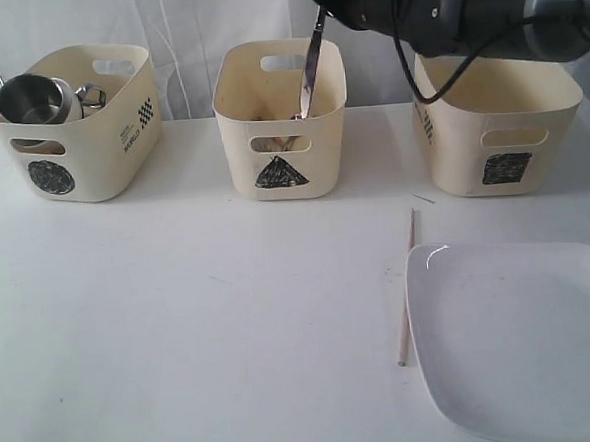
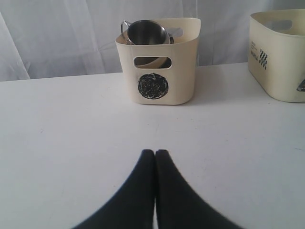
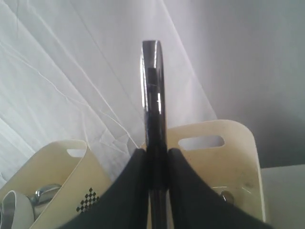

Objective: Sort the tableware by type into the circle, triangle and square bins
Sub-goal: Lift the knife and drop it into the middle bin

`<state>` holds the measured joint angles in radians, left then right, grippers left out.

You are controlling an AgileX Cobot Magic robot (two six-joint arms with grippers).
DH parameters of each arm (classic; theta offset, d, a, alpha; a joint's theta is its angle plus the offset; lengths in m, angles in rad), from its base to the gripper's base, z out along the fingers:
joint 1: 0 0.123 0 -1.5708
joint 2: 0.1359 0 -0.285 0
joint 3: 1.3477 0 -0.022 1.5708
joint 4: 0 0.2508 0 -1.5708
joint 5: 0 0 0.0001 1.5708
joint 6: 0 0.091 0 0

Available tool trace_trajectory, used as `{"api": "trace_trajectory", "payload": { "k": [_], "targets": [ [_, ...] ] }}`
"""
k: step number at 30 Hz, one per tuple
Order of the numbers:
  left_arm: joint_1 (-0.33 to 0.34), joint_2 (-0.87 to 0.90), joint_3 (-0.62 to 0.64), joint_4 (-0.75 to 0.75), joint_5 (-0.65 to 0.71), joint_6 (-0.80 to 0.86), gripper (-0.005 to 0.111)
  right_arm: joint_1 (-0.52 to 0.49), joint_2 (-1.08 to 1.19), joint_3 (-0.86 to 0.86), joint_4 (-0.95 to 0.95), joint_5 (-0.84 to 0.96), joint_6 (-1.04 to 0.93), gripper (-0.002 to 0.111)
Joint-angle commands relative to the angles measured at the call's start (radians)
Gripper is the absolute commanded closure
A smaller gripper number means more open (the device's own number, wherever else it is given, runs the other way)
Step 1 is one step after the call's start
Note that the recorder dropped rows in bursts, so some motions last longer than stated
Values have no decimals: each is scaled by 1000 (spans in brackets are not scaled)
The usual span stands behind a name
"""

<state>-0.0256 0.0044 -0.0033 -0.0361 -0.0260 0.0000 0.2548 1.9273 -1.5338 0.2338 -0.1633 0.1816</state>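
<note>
Facing the circle bin (image 2: 157, 71), which holds steel mugs (image 2: 145, 32), the left tool (image 2: 155, 158) is closed, empty. Over the triangle bin (image 1: 282, 132) the right tool (image 3: 153, 155) grips a knife (image 1: 310, 65), tip hanging inside. Right of it, a chopstick (image 1: 406, 289) lies on the worktop (image 1: 181, 328) beside the plate (image 1: 523, 337).

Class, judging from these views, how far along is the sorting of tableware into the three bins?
Done: steel mugs sit in the circle bin, and a steel piece lies in the triangle bin. In hand: the right hand holds a steel utensil over the triangle bin. Left: one chopstick and the white plate, both on the table.
</note>
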Motion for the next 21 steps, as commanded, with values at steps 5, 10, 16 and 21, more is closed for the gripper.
{"api": "trace_trajectory", "payload": {
  "k": [5,10,16,21],
  "targets": [
    [3,-4,3,-4,-2,0,107,-7,123,-179,-2,-14,25,108],
    [3,-4,3,-4,-2,0,107,-7,203,-253,-2,58,25,107],
    [3,-4,3,-4,-2,0,107,7,268,-333,-2,175,-74,78],
    [3,-4,3,-4,-2,0,107,13,240,-338,-8,217,-103,74]
  ]
}}
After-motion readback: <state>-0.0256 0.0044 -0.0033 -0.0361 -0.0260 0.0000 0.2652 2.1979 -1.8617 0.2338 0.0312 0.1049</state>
